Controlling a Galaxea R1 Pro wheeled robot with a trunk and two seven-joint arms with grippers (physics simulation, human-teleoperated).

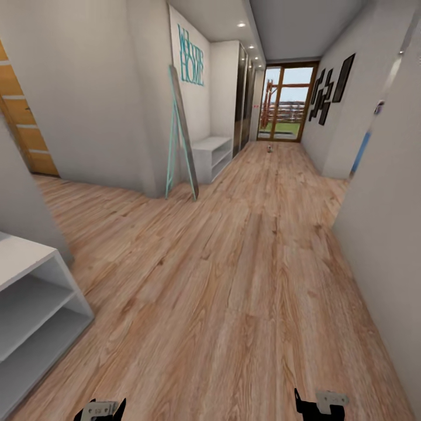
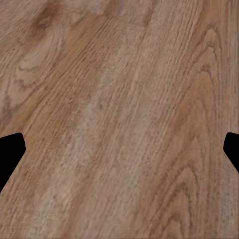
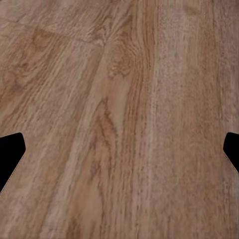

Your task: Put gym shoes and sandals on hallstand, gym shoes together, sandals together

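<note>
The corridor floor [image 1: 245,280], light brown wood-grain planks, runs wide and bare from the robot up to a glazed door [image 1: 285,102] at the far end, where a small object [image 1: 269,148] sits on the boards, too small to identify. The open lane is bounded on the right by a plain wall [image 1: 380,234] close alongside, and on the left by the corner of a white shelf unit [image 1: 35,304] with two open rows, near the robot. Further up the left side a teal-framed mirror [image 1: 181,134] leans against the wall, touching the floor, just beside a low white two-shelf bench [image 1: 211,155]. Dark frames [image 1: 330,88] hang on the right wall. The left gripper [image 2: 119,149] and right gripper [image 3: 119,149] both hang low over bare planks, fingers spread wide apart with nothing between them
</note>
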